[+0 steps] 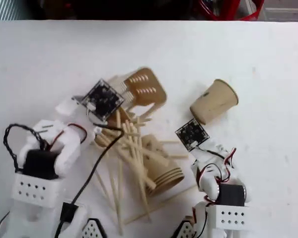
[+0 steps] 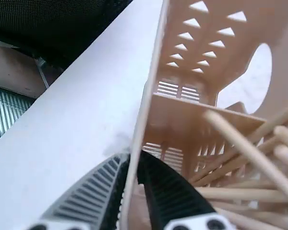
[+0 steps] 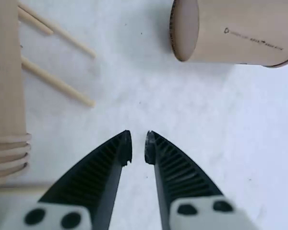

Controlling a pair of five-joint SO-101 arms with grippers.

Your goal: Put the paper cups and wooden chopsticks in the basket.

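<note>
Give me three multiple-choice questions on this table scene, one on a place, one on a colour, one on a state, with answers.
1. Where is the single paper cup? A in the basket; B on its side on the table; C inside another cup.
2. The basket is: A beige; B blue; C black.
3. The left gripper is: A wide open; B shut on the basket; C holding a spoon.
Answers: B, it lies on the white table; A, its walls are beige; B, it pinches the basket's wall.

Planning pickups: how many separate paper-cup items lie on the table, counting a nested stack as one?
2. A single cup lies on its side near the right gripper; a nested stack lies among the chopsticks. Others may be hidden.
</note>
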